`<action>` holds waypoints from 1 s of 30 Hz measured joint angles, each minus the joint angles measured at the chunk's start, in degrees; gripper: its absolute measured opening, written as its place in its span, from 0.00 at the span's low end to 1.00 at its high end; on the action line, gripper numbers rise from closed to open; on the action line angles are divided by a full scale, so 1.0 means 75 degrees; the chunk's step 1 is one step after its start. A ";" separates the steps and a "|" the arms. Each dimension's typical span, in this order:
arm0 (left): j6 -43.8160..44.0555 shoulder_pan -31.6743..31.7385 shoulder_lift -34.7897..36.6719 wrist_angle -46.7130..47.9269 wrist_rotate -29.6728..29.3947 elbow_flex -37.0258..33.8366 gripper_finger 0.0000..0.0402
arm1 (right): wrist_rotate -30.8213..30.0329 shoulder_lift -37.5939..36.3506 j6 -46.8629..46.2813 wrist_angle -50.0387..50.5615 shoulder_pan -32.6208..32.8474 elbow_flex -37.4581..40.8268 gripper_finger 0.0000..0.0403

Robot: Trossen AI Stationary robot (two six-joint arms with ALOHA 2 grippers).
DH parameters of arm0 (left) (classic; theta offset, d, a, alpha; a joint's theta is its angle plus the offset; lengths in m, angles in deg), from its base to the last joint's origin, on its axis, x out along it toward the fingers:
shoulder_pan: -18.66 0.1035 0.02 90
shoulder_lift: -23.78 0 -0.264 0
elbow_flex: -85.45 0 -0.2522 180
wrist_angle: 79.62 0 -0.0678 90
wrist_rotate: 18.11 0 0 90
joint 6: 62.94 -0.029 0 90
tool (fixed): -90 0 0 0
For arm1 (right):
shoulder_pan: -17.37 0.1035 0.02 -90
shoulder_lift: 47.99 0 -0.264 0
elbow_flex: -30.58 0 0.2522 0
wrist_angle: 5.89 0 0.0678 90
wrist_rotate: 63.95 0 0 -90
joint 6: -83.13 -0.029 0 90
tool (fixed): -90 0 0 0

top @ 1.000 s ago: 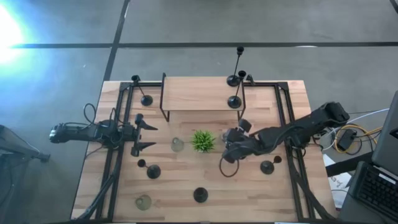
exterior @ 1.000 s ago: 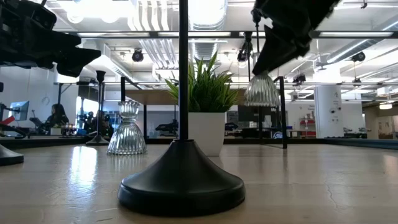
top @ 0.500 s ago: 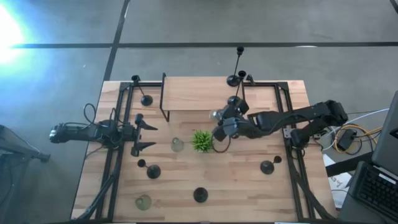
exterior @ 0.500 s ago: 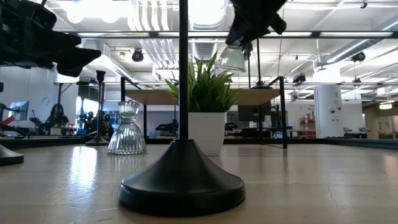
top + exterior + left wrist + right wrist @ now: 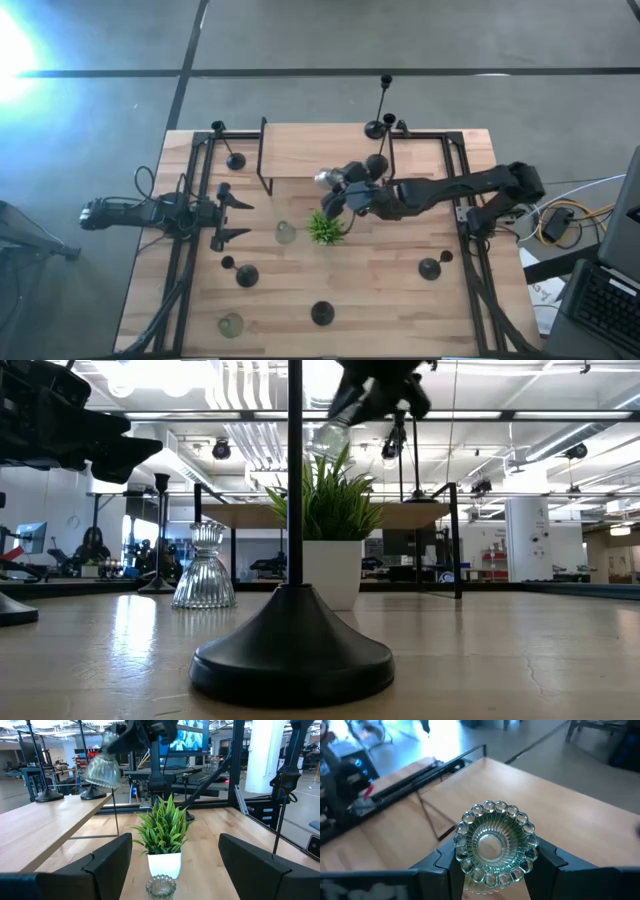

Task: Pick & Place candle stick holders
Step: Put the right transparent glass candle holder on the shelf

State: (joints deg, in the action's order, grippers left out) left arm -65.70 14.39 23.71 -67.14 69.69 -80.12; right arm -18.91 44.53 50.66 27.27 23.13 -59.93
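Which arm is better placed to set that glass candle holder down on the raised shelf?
The right. Its gripper already holds the glass candle holder in the air at the shelf's front edge, above the plant. The left gripper waits open at the table's left side.

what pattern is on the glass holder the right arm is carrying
The clear ribbed glass candle holder has fine radial ribs with a ring of round beads at its rim, best in the right wrist view.
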 joint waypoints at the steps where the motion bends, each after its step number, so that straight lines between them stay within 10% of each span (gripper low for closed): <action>1: -0.0003 0.0003 -0.0004 0.0000 0.0001 0.0000 0.75 | -0.0006 0.0239 0.0084 0.0091 0.0003 -0.0233 0.36; 30: 0.0000 0.0003 -0.0156 -0.0006 -0.0003 0.0000 0.75 | -0.0158 0.1887 -0.0354 0.1606 -0.1123 -0.2665 0.36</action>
State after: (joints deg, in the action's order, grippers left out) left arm -65.70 14.41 22.54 -67.18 69.67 -80.12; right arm -20.10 58.68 48.01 39.32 14.71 -79.92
